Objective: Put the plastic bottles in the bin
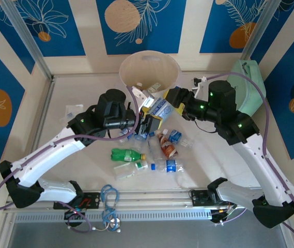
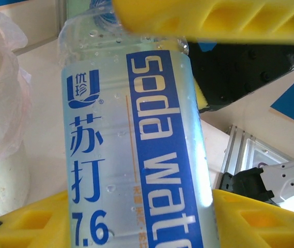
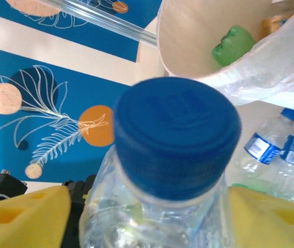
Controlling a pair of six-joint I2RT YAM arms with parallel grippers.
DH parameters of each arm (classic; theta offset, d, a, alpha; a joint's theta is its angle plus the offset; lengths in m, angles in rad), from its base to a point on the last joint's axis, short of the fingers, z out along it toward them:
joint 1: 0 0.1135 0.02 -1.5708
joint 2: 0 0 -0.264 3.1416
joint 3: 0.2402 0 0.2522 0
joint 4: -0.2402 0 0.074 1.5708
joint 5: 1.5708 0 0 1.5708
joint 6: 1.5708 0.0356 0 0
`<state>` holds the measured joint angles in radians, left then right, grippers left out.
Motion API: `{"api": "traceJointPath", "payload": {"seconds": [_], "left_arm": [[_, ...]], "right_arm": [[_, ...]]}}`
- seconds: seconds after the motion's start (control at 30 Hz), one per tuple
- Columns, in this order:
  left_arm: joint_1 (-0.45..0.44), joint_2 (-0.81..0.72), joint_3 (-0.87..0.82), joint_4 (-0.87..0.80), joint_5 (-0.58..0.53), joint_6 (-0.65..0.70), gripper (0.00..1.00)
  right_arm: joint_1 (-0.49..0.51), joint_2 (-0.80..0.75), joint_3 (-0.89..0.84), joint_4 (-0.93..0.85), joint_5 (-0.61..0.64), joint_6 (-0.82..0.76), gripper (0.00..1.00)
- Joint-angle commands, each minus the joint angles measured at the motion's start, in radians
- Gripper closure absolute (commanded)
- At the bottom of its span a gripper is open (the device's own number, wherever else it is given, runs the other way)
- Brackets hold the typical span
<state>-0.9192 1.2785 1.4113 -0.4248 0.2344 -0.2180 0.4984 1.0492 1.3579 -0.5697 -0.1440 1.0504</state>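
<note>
While the left gripper (image 2: pixel 139 217) is clamping the soda water bottle (image 2: pixel 136 134) mid-label beside the bin (image 1: pixel 136 62) at the tabletop's (image 1: pixel 74 139) far edge, we are judging it light, slick and crushable. The right gripper (image 3: pixel 149 217) is bracketing its stiffer capped neck, but it is not gripping.

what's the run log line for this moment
left gripper: shut on soda water bottle | right gripper: open around its cap end | bin: green bottle inside
</note>
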Motion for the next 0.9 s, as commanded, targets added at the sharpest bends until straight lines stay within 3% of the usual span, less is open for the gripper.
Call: {"api": "traceJointPath", "payload": {"seconds": [0.0,0.27,0.53,0.87], "left_arm": [[-0.010,-0.016,0.018,0.005,-0.058,0.014,0.52],[0.002,-0.007,0.077,-0.056,-0.253,0.024,0.49],[0.049,0.156,0.357,-0.181,-0.428,0.029,0.50],[0.208,0.447,0.681,-0.224,-0.289,-0.077,0.50]], "right_arm": [[-0.045,-0.004,0.053,-0.113,0.076,0.012,0.13],[-0.250,-0.118,-0.043,-0.257,0.066,0.025,0.09],[-0.282,-0.229,-0.166,-0.341,0.067,0.001,0.10],[-0.278,-0.279,-0.230,-0.364,0.055,0.005,0.10]]}}
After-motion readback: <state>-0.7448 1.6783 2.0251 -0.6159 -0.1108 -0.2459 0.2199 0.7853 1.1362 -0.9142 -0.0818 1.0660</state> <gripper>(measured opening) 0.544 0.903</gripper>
